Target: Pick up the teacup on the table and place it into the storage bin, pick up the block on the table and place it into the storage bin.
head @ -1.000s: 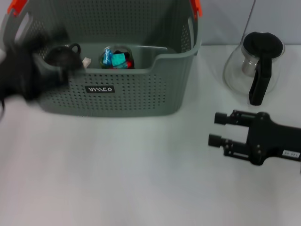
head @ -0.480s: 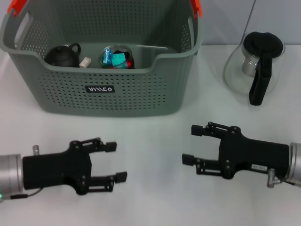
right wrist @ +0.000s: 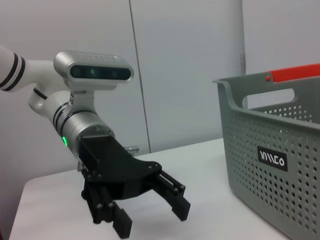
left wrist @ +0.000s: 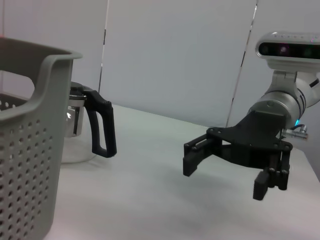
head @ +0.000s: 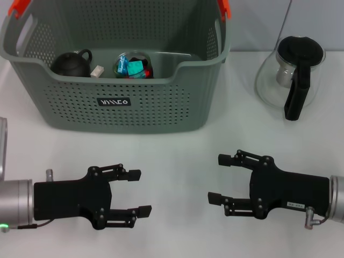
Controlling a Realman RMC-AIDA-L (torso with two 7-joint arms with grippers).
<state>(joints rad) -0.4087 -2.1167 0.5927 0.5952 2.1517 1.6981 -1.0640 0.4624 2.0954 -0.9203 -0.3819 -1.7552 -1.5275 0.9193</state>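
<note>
Both items seen inside storage bin [head: 140, 110] | left end effector [head: 137, 192], right end effector [head: 219, 179] open, empty | task judged complete

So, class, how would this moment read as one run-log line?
left gripper: open, empty, over table | right gripper: open, empty, over table | storage bin: holds dark teapot-like vessel, coloured block | glass pot: beside bin

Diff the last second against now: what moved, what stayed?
The left end effector left the storage bin's left rim and dropped to the near table, open and empty. The right end effector slid leftward and nearer, also open and empty. The black teapot, colourful block and glass jug stayed put.
</note>
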